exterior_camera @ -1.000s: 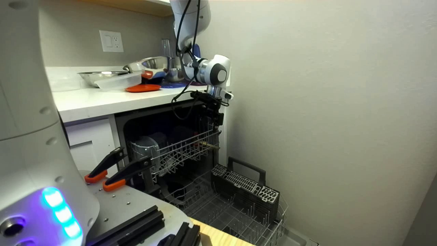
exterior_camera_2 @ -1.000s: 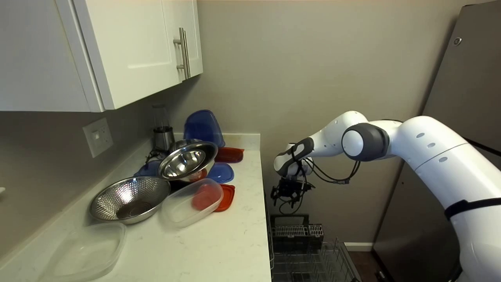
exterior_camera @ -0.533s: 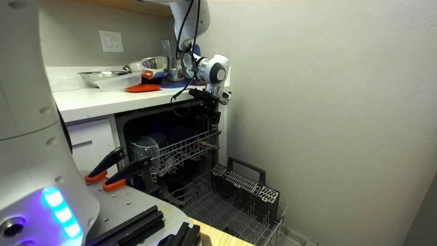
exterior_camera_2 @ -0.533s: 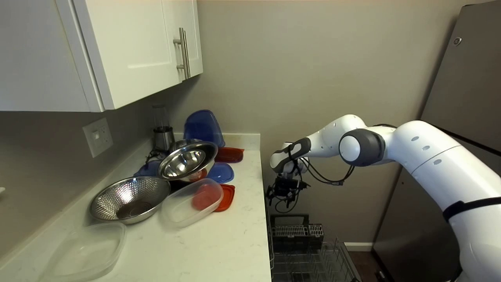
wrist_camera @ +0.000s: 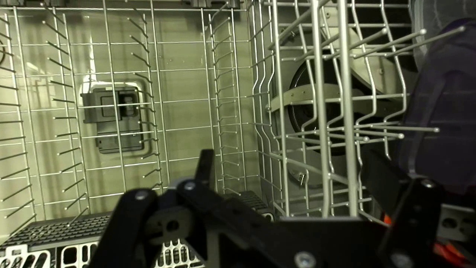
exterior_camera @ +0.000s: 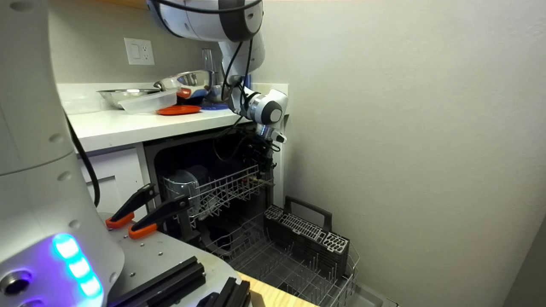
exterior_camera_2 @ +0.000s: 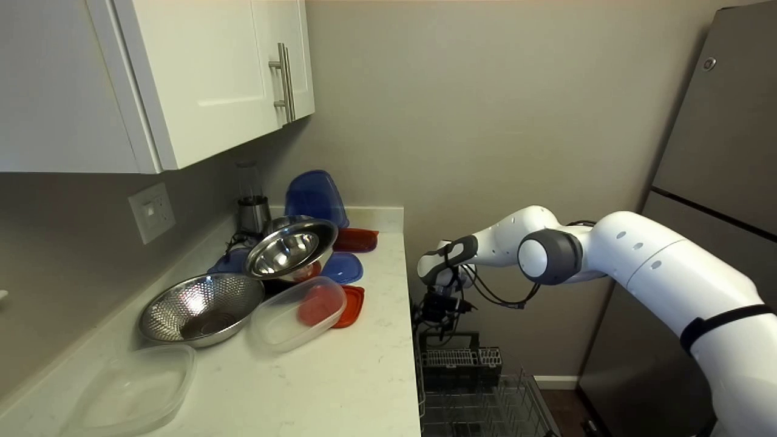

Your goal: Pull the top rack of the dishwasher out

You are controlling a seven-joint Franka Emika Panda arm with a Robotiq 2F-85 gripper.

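Lower than before, the claw gapes wide, holding nothing, at two o'clock of the top rack inside the dishwasher; best centre it on the rim, close, then pull straight

One end I can't see
The gripper hides that end of the top rack; the fridge runs past the view's edge.

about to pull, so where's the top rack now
In the wrist view, the top rack is at right, partly between the open fingers of the hand, right of the lower rack.
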